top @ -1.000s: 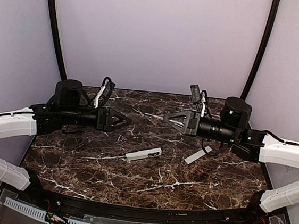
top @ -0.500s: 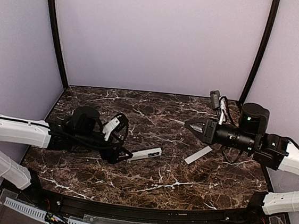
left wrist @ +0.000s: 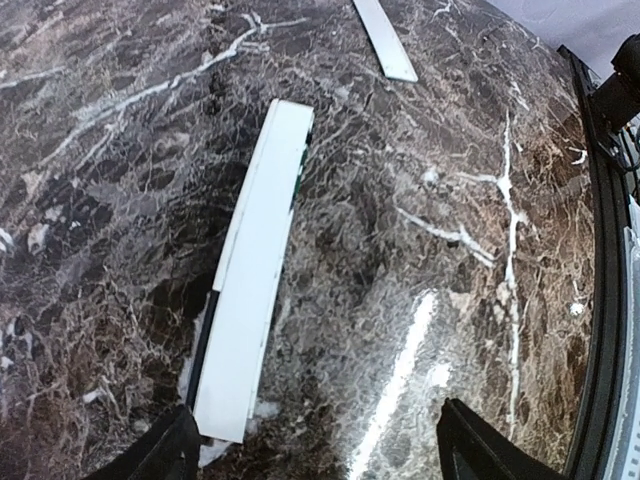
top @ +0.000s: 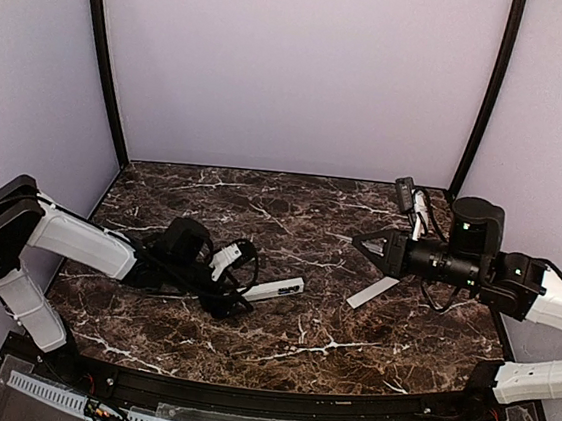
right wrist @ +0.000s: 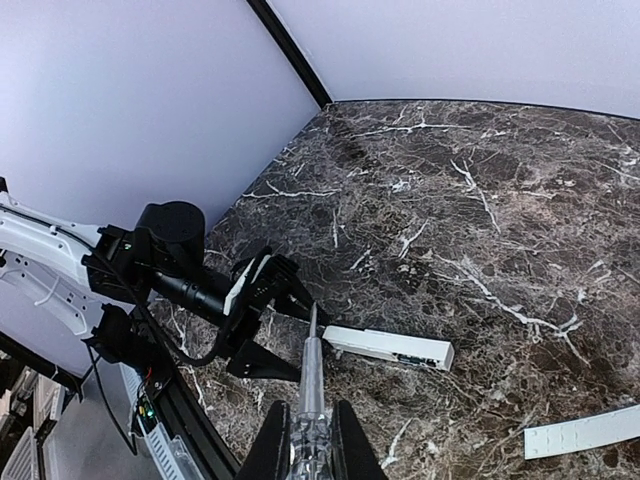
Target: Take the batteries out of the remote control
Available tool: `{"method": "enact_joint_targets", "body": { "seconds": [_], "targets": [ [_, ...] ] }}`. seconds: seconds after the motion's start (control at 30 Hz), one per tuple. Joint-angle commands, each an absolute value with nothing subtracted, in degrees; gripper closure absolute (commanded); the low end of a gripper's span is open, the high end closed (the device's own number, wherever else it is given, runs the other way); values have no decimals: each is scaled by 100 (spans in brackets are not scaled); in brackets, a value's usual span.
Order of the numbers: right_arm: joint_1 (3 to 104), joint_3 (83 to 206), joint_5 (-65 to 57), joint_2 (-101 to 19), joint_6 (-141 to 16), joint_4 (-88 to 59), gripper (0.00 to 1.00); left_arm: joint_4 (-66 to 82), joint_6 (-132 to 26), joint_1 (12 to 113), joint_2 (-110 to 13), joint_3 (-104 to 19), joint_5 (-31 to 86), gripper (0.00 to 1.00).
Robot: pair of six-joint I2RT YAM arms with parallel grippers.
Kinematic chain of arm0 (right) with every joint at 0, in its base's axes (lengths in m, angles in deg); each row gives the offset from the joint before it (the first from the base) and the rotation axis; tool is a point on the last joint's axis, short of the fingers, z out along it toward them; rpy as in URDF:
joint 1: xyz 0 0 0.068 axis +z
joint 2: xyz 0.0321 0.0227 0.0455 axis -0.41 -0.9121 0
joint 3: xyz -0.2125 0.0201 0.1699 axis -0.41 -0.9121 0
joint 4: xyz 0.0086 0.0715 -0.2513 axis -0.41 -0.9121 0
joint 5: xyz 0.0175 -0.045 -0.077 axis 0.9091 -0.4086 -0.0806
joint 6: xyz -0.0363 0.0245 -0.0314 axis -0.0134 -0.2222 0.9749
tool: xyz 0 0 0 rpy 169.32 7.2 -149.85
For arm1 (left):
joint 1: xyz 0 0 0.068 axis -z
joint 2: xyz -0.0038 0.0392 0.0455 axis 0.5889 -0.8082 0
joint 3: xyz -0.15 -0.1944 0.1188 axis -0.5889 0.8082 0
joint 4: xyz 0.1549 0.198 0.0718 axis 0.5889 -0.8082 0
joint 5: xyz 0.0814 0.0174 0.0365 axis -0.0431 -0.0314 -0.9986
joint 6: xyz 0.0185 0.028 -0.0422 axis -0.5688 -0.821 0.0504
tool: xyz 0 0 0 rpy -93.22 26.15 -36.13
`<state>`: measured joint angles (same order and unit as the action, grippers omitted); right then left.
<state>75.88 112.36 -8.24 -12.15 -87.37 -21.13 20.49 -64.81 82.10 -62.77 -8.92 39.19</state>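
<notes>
We see the remote (top: 271, 290) lying flat on the dark marbled surface (top: 296, 353), a little left of the middle in the top view, its long axis tilted slightly up toward the right. The left arm reaches low across the surface. The left hand (left wrist: 325, 455) sits at the remote's left end with its fingers (left wrist: 170, 450) spread wide, so it is open and grips nothing. In the left wrist view the remote's near end lies just beside one finger and well clear of the other; we cannot tell whether it touches. A dark line runs along the remote's edge there and a bit of green shows further up, but we cannot make out the batteries themselves in any view. The cover (top: 371, 291), a thin flat white strip, lies on the surface to the right of the remote, apart from it. The right hand (right wrist: 308, 440) hovers off the surface on the right side, near the cover, pointing toward the left arm. It is closed on a slim tool (right wrist: 311, 365) with a clear handle and a thin shaft that sticks out ahead of the fingers. In the right wrist view the shaft's tip lines up near the remote's left end, yet the top view shows the hand apart from the remote.
</notes>
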Motion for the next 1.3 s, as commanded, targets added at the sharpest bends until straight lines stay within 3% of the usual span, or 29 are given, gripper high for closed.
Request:
{"method": "enact_joint_targets", "body": {
  "seconds": [0.0, 0.63, 0.97, 1.27],
  "targets": [
    [7553, 11256, -920, -1218, -8602, -2091, 100, 2316, -6768, 7940, -6742, -1163, 4466, 18],
    [7518, 11458, -870, -1577, -8364, -2113, 100, 2212, -7410, 7852, -7745, -1660, 4403, 28],
    [7469, 11378, -876, -1520, -8367, -2109, 100, 2306, -7680, 7858, -7810, -1655, 4133, 47],
    [7421, 11364, -813, -1465, -8355, -2121, 100, 2286, -7793, 7978, -7825, -1589, 3976, 59]
  ]
}}
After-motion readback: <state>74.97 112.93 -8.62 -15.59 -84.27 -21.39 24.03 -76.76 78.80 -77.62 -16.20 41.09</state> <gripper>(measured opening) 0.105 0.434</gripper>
